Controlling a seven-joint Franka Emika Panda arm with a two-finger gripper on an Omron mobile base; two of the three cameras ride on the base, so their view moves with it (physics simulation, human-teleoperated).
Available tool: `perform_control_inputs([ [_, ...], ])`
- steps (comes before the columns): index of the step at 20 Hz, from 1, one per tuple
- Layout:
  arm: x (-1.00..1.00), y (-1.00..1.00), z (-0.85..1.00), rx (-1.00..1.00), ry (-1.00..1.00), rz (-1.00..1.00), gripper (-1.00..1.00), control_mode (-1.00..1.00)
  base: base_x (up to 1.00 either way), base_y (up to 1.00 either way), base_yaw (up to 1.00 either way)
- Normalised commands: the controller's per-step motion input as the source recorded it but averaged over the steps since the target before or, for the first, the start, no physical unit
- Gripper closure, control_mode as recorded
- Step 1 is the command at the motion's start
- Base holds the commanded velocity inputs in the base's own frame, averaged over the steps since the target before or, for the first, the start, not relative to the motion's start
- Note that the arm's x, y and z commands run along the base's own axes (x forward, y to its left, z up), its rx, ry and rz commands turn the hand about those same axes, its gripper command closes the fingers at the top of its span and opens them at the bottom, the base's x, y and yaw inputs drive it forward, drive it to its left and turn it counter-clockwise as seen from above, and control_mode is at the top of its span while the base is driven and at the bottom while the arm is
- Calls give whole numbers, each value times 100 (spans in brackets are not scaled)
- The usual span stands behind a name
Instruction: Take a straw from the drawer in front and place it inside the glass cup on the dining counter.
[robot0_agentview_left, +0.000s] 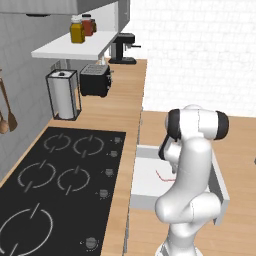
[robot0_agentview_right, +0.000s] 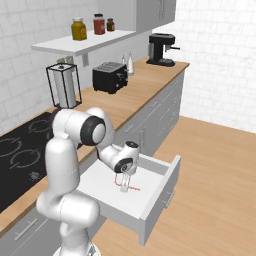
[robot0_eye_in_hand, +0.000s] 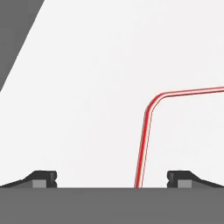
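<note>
The drawer (robot0_agentview_right: 159, 201) stands pulled out below the worktop, and its white floor (robot0_agentview_left: 146, 179) is bare apart from the straw. The straw (robot0_eye_in_hand: 146, 131) is a thin red stick with a bend, and it lies flat on that floor (robot0_agentview_right: 134, 189) (robot0_agentview_left: 161, 176). My gripper (robot0_agentview_right: 124, 185) hangs low inside the drawer, right over the straw, pointing down. In the hand view my gripper (robot0_eye_in_hand: 113, 179) is open, with the straw's long leg running between the fingertips (robot0_eye_in_hand: 181, 177), nearer the right one. Nothing is held. The glass cup and the dining counter are out of view.
A black hob (robot0_agentview_left: 55, 190) is set into the wood worktop left of the drawer. Further back stand a paper towel holder (robot0_agentview_left: 63, 95), a black toaster (robot0_agentview_left: 95, 80) and a coffee machine (robot0_agentview_left: 122, 48). Jars (robot0_agentview_left: 77, 30) sit on a shelf. Open wood floor (robot0_agentview_right: 220, 165) lies beyond the drawer front.
</note>
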Motion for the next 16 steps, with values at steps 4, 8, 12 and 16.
perform_control_inputs([
  [4,7,0,-15,1,5,0,-100,-100,0,0,0],
  [8,19,0,-13,5,11,1,-100,-100,0,0,0],
  [12,18,-2,-12,5,10,3,-100,-100,0,0,0],
  [16,18,-2,-12,4,8,3,-100,-100,0,0,0],
])
